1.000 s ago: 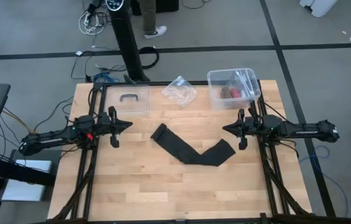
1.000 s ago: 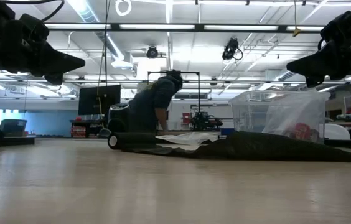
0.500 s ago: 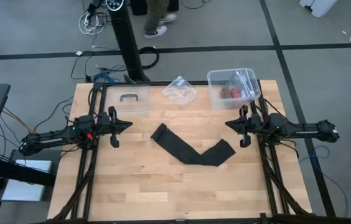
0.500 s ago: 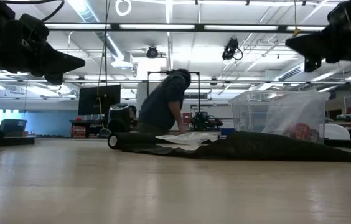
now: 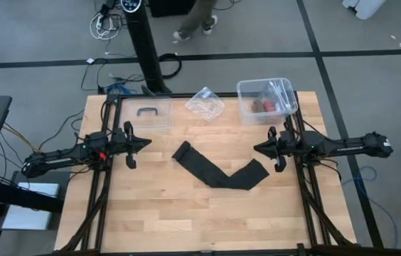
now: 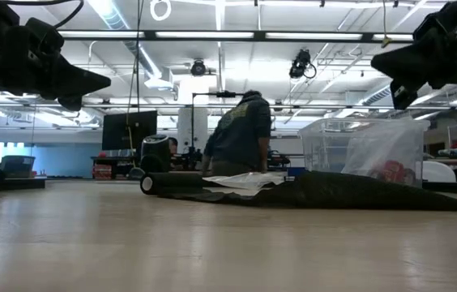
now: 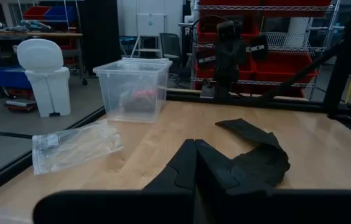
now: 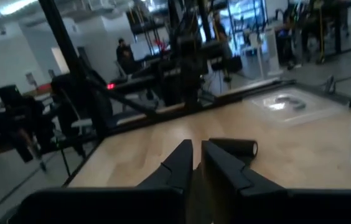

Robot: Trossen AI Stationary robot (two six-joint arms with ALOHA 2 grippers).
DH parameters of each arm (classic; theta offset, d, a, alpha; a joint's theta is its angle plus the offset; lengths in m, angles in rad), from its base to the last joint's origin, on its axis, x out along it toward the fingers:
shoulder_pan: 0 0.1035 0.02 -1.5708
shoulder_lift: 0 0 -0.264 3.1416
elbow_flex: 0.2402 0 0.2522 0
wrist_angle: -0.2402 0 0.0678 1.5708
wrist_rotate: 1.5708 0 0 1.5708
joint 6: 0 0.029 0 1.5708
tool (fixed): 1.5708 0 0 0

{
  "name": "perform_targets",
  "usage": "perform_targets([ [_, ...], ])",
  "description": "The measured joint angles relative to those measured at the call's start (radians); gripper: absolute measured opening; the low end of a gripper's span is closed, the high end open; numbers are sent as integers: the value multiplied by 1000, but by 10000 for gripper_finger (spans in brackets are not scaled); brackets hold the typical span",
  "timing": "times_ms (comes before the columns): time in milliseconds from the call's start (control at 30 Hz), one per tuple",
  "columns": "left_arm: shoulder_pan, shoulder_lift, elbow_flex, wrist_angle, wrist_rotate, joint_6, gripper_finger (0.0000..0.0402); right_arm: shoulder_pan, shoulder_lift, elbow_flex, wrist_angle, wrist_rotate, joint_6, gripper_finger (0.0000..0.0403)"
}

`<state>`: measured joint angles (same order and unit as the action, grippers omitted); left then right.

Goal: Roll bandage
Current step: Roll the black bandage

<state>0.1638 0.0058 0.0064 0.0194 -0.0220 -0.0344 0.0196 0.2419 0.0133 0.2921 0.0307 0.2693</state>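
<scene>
Starting the roll: both arms up, nothing held.

The bandage [image 5: 220,169] lies bent mid-desk; my left gripper [image 5: 143,143] is closed, right gripper [image 5: 259,148] barely parted. I'd pinch the rolled end squarely.

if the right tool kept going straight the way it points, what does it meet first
Likely the left gripper: the right tool points across the table toward the bandage's rolled end, though it hangs above the wood, so it would pass over it.
</scene>
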Motion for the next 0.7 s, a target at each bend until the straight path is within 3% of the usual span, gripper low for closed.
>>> perform_targets([
  [167, 0, 0, 0, 58, 0, 0, 10, 11, 73, 40, -58, 0, 11, 70],
  [500, 0, 0, 0, 168, 0, 0, 10, 10, 205, 156, -525, 58, 228, 110],
  [700, 0, 0, 0, 169, 0, 0, 10, 10, 300, 163, -686, 59, 289, 131],
])
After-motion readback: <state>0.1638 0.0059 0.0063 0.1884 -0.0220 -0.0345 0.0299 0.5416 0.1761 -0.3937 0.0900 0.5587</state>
